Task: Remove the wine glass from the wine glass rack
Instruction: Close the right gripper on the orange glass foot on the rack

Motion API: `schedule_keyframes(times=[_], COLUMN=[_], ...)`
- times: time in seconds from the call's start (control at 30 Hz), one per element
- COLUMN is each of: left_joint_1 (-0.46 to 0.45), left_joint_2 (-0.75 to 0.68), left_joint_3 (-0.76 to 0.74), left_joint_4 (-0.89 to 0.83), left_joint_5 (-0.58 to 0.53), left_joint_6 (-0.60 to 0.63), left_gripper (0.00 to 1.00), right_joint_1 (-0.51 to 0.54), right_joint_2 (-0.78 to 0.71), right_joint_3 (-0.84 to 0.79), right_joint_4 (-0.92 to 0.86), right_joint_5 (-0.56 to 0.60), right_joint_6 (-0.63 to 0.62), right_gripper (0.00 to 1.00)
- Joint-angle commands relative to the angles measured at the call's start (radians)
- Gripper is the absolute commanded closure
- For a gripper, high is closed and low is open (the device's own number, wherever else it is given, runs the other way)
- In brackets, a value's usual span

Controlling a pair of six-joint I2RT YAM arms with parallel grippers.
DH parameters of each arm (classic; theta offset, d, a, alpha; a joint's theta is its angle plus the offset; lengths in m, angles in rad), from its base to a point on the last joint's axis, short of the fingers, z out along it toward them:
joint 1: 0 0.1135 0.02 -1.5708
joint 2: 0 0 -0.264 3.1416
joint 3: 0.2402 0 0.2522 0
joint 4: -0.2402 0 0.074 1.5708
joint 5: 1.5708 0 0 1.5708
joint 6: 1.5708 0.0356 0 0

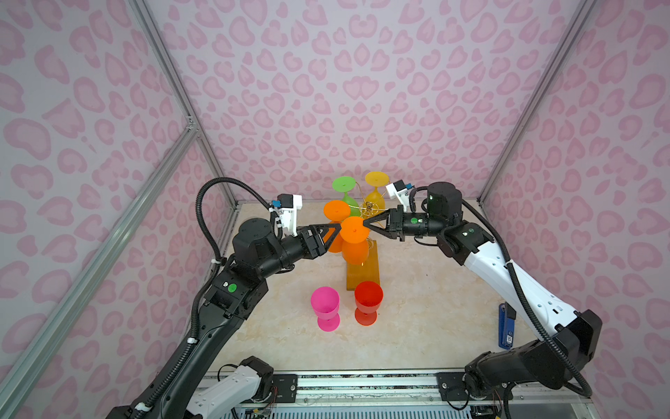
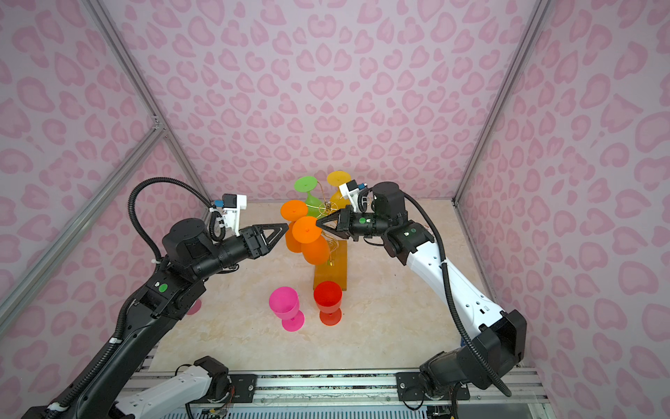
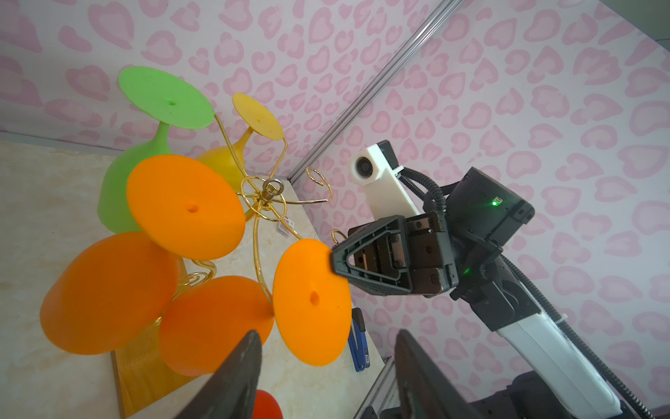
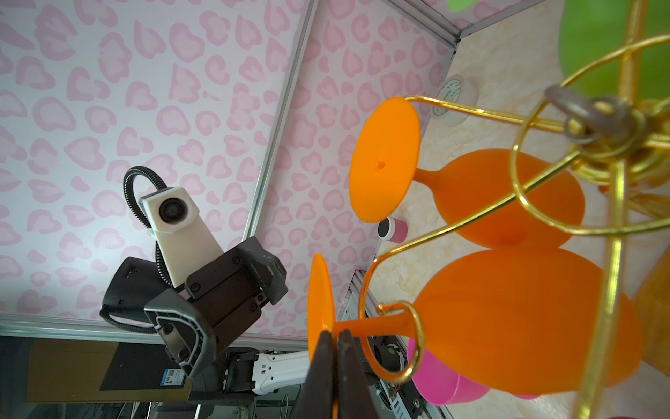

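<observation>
At the wine glass rack [image 1: 366, 272], right gripper [image 1: 365, 222] tight on orange glass [image 1: 353, 231]

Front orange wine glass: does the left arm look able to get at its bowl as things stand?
Probably yes. The left gripper is open beside the front orange wine glass, nothing between them; the right gripper pinches its foot from the opposite side. The other orange wine glass hangs close alongside.

You're looking into a booth whose walls [image 1: 362, 90] wear pale lilac paper printed with pink heart-like blotches. Silver aluminium struts [image 1: 174, 83] run up the corners, one slanting across your left wall. Your floor is a cream marbled tabletop [image 1: 427, 308], evenly and softly lit, with a metal rail [image 1: 362, 384] along its near edge.
</observation>
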State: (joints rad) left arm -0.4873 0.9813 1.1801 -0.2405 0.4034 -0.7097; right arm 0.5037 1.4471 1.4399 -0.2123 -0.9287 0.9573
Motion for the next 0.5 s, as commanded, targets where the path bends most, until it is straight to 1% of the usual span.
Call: schedule_keyframes(times=[0.0, 0.2, 0.27, 0.47], left_joint_1=[0.003, 0.007, 0.007, 0.009], left_joint_2=[-0.010, -0.019, -0.022, -0.030], left_joint_3=[-0.006, -0.016, -0.020, -0.027], left_joint_4=[0.005, 0.001, 0.001, 0.002], left_joint_5=[-0.002, -0.003, -0.002, -0.002], left_joint_6=[0.018, 0.016, 0.016, 0.015], left_gripper=[0.39, 0.39, 0.39, 0.39], right_joint_1=[0.005, 0.010, 0.010, 0.007], right_joint_2=[0.011, 0.025, 0.034, 0.059], right_joint_3=[0.017, 0.037, 0.074, 0.115], right_joint_4=[-0.026, -0.076, -0.093, -0.129], right_joint_5=[0.026, 0.052, 0.060, 0.072], right_joint_6=[-0.016, -0.026, -0.027, -0.019], right_gripper=[1.00, 1.00, 1.00, 1.00])
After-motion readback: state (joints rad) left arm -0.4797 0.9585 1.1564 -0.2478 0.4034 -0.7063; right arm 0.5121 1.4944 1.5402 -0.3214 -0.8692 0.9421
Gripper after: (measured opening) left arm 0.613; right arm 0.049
